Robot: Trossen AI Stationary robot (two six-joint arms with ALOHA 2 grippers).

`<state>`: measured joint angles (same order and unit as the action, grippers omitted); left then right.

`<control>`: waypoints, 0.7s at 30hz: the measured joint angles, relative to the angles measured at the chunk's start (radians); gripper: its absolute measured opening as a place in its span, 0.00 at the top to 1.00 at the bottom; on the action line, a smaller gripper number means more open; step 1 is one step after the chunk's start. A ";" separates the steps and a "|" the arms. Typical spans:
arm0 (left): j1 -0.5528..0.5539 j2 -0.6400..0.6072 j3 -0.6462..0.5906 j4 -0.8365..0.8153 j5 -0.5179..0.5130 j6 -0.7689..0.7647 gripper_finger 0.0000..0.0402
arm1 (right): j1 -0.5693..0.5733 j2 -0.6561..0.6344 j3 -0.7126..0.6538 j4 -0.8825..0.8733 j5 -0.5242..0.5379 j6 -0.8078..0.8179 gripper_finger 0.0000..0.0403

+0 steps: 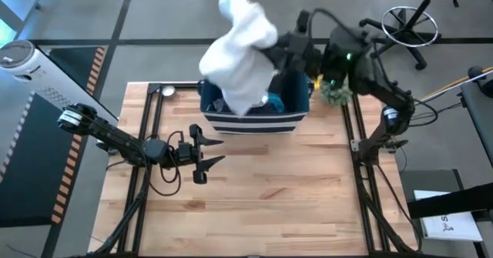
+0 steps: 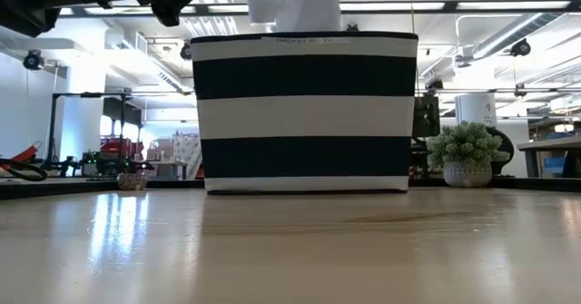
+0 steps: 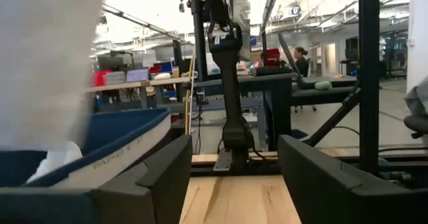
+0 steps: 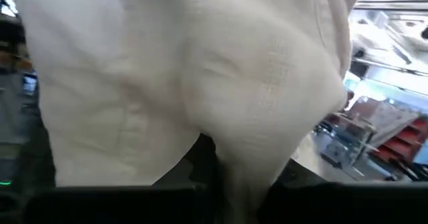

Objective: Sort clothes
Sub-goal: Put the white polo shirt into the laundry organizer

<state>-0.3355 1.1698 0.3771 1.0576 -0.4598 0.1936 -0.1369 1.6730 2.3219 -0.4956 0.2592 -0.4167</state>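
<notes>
A large white garment [image 1: 239, 50] is held up over the navy bin with white stripes [image 1: 254, 118] at the table's far middle. My right gripper [image 1: 271, 54] is shut on the garment, high above the bin. The garment also shows in the low view [image 2: 292, 3] and fills the right wrist view [image 4: 200, 83]. A bright blue piece [image 1: 274, 100] lies in the bin. My left gripper [image 1: 203, 156] is open and empty, well above the table near the bin's front left corner, pointing toward the table's right edge. My right gripper holds the white garment by a bunched part near its upper right side [image 1: 262, 48], reaching in from the table's right. The cloth itself hides the fingertips [image 4: 207, 158]. The garment hangs slack below, and its lower end [image 1: 245, 104] reaches down into the bin.
A small green fuzzy plant in a pot [image 1: 336, 93] stands just right of the bin; it also shows in the low view [image 2: 467, 154]. The bin [image 2: 304, 113] stands upright on the wooden table [image 1: 262, 204]. Metal frame rails [image 1: 151, 127] run along both sides.
</notes>
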 joint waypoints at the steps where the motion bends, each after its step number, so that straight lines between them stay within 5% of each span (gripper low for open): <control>1: 0.000 -0.004 0.000 0.000 0.000 0.002 0.48 | -0.031 0.002 0.002 -0.008 -0.013 0.006 0.92; 9: 0.001 -0.063 0.000 -0.040 -0.002 0.034 0.53 | -0.218 0.043 0.008 -0.171 -0.139 0.093 0.92; 21: 0.003 -0.250 0.000 -0.278 -0.002 0.061 0.68 | -0.345 0.166 -0.105 -0.529 -0.308 0.081 0.92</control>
<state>-0.3321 0.9200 0.3767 0.7792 -0.4614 0.2546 -0.4820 1.8386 2.2165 -1.0249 -0.0492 -0.3352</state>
